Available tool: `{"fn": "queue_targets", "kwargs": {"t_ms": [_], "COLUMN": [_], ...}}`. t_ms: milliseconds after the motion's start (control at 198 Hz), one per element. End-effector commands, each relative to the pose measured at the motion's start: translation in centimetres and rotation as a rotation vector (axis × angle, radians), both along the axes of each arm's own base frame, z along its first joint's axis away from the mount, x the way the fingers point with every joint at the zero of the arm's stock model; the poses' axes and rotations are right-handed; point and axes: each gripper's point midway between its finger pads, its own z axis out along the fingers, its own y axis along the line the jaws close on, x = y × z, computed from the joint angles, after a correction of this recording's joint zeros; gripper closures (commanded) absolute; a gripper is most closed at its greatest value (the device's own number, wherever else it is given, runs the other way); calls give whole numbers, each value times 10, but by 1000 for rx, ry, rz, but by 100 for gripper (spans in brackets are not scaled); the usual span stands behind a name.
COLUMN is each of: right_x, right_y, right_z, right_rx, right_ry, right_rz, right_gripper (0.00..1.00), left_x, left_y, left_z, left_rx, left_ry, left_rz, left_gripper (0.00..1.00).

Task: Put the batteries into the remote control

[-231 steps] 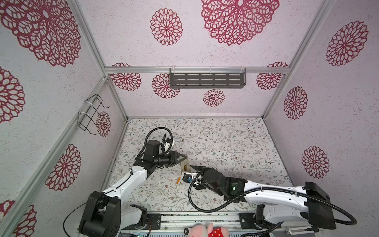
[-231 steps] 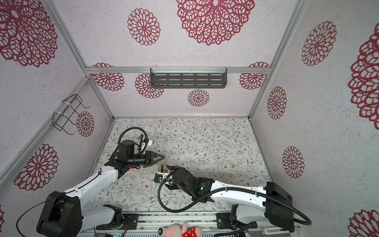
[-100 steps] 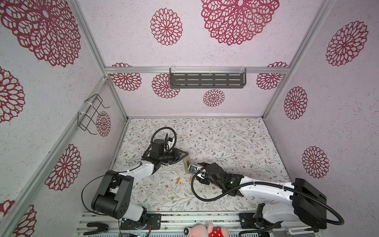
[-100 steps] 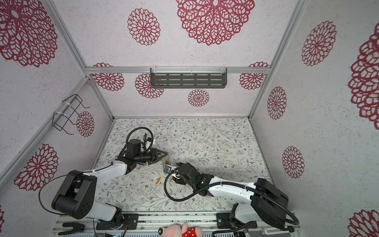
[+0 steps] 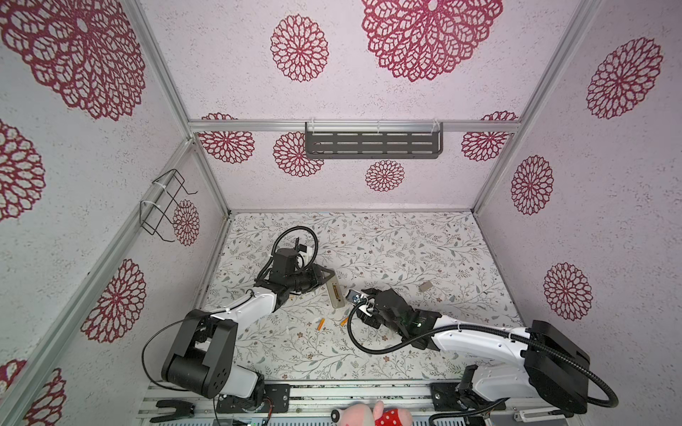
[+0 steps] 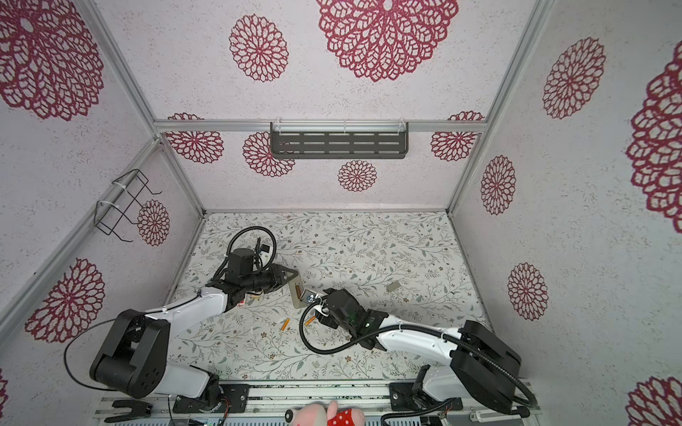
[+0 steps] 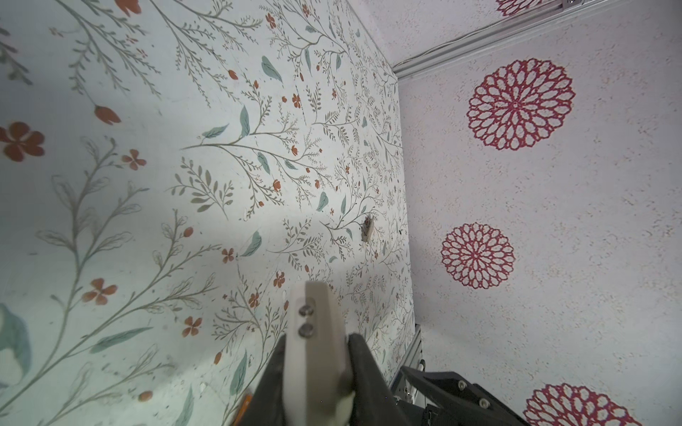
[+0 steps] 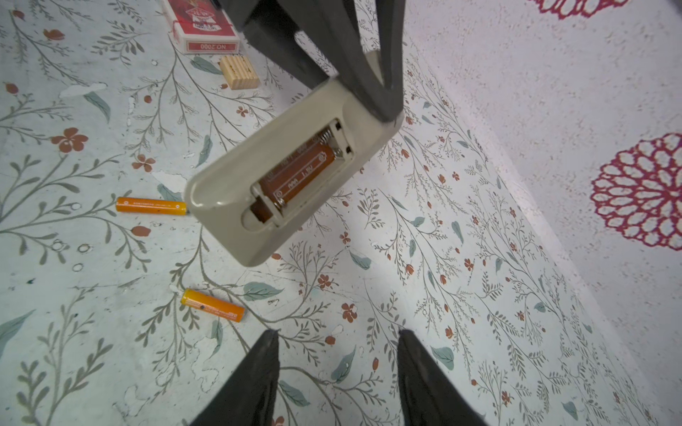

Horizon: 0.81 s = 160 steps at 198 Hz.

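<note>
Since a second ago, right fingers [image 8: 254, 380] have drawn back toward 3 o'clock, uncovering the second battery [image 5: 344, 321]; I log them half-spread, holding nothing.

- Left fingers [image 7: 365, 372]: clamped tight on one end of the remote control [image 8: 258, 184], near mid-counter [image 5: 406, 239], beige back up, compartment open.
- First battery [image 5: 319, 324] and second battery: loose on the counter at the remote's 6 to 7 o'clock, apart from each other.
- Red card box [image 8: 203, 26] and wooden block [image 8: 239, 72]: side by side at its 9 o'clock.
</note>
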Motion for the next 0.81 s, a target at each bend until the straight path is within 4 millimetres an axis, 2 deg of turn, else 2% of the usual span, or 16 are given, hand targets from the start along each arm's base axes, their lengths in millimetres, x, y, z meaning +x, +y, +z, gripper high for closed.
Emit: {"fn": "queue_targets", "kwargs": {"t_ms": [0,197,293,444,631,803], "right_x": [8,7,7,2,-12,-14], "right_y": [-4,-15,-18,-20,-7,11], "right_z": [33,48,47,18,-20,-40], "right_rx": [81,165,244,280,277,302], "right_ry": [-2,99,201,388,530,578], "right_rz": [-78,-199,-299,-462,-554,-606], "right_gripper": [45,37,36,35,33,33], "left_x": [-1,-15,-22,-29,-38,-39], "left_y": [10,26,36,51,61,65], "left_z": [10,17,21,22,21,22], "left_rx": [66,130,166,202,211,199], "left_ry": [-48,-82,-102,-130,-171,-207], "left_rz": [23,59,85,143,188,214], "left_gripper": [100,100,100,100,100,100]}}
